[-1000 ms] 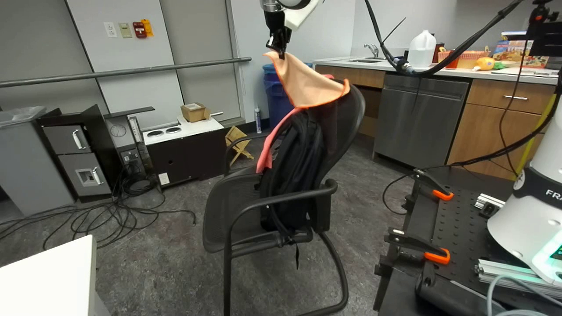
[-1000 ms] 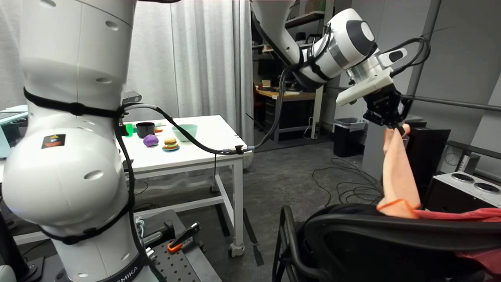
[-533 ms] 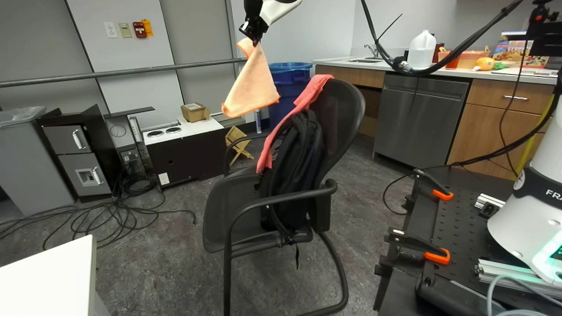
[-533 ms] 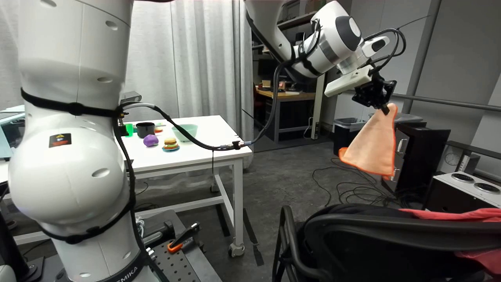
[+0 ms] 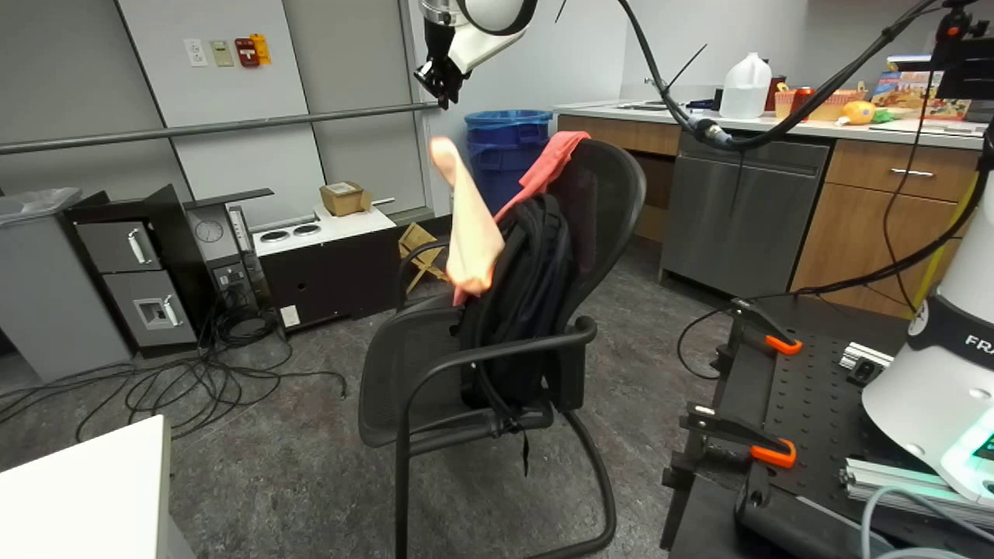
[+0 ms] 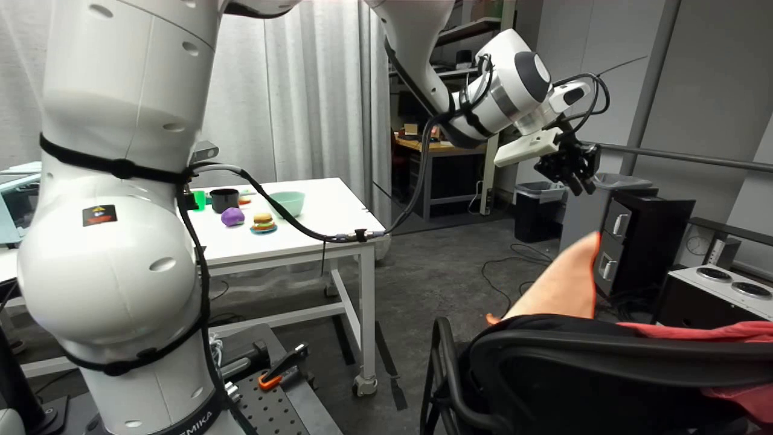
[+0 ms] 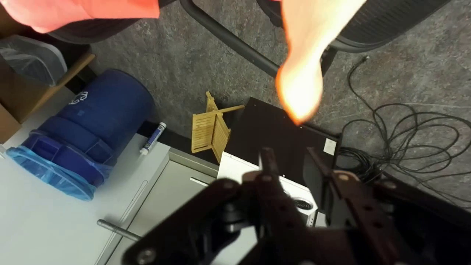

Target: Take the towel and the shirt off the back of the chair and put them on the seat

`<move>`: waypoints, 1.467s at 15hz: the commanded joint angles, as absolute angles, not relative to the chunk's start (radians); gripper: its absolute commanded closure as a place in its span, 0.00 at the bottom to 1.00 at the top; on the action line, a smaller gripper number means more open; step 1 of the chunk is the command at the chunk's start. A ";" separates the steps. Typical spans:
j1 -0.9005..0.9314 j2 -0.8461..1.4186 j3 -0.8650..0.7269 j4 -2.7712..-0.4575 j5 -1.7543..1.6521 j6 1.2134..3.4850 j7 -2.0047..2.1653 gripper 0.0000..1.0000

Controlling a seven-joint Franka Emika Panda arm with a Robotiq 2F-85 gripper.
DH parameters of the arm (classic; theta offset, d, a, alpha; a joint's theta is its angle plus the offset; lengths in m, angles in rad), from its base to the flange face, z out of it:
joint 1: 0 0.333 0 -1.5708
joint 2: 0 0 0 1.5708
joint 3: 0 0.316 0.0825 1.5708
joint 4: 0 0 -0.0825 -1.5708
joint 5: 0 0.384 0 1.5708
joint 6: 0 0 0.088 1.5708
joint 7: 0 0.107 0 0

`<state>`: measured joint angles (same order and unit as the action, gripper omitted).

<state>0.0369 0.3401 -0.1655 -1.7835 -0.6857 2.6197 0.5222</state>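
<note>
The peach towel with an orange edge (image 5: 472, 233) is in mid-air in both exterior views, bunched and blurred, above the black seat (image 5: 411, 373) and in front of the chair back. It also shows in the wrist view (image 7: 305, 62), apart from the fingers. My gripper (image 5: 443, 101) is above it, open and empty; a gap shows between its fingertips in the wrist view (image 7: 289, 150). The coral-pink cloth, seemingly the shirt (image 5: 547, 167), still drapes over the top of the black chair's back (image 5: 617, 186) and hangs down its front, partly hidden by the towel.
A black backpack (image 5: 528, 287) leans against the chair back, over the rear of the seat. Thin armrests (image 5: 497, 353) flank the seat. A blue bin (image 5: 509, 147) stands behind the chair. A toy stove (image 5: 326, 233) and floor cables (image 5: 225, 388) lie beyond. A white table (image 6: 314, 211) holds toys.
The towel was lifted off the chair back and carried over the seat in my gripper. The gripper has since opened, and the towel has dropped away below it. The pink cloth has not moved.
</note>
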 commanded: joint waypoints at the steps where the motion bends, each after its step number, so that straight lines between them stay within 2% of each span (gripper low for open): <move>1: 0.048 0.387 -0.214 -1.773 -0.711 2.622 0.535 0.41; 6: 0.027 0.408 -0.254 -1.802 -0.683 2.616 0.504 0.03; 7: 0.023 0.407 -0.261 -1.807 -0.683 2.615 0.499 0.01; 17: -0.042 0.465 -0.305 -1.769 -0.716 2.485 0.257 0.00; 22: -0.048 0.564 -0.339 -1.675 -0.866 2.406 0.241 0.00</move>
